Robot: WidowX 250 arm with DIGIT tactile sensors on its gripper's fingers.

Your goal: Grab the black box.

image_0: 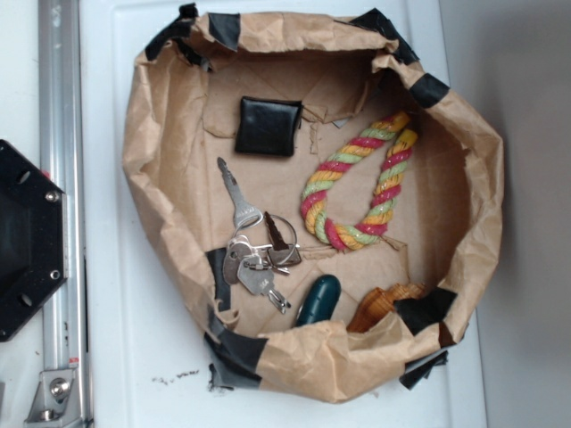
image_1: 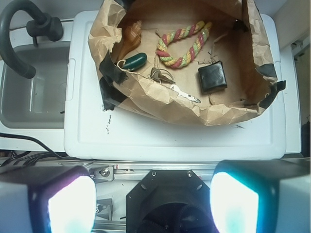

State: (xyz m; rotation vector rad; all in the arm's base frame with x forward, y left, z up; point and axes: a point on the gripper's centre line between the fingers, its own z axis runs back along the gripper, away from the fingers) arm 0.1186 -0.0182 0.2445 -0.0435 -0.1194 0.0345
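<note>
The black box (image_0: 268,126) is a small flat glossy square lying on the floor of a brown paper basket (image_0: 152,178), near its far wall. In the wrist view the black box (image_1: 212,76) sits at the basket's right side. My gripper (image_1: 153,204) shows only in the wrist view, at the bottom edge: two pale glowing pads (image_1: 72,206) spread wide apart, open, with nothing between them. It hangs high over the robot's black base plate (image_1: 167,194), well away from the basket.
Also in the basket are a bunch of keys (image_0: 254,254), a coloured rope loop (image_0: 357,183), a dark green capsule (image_0: 318,299) and a tan shell-like thing (image_0: 384,305). A metal rail (image_0: 58,205) and black octagonal plate (image_0: 22,236) lie left of the white lid (image_0: 116,357).
</note>
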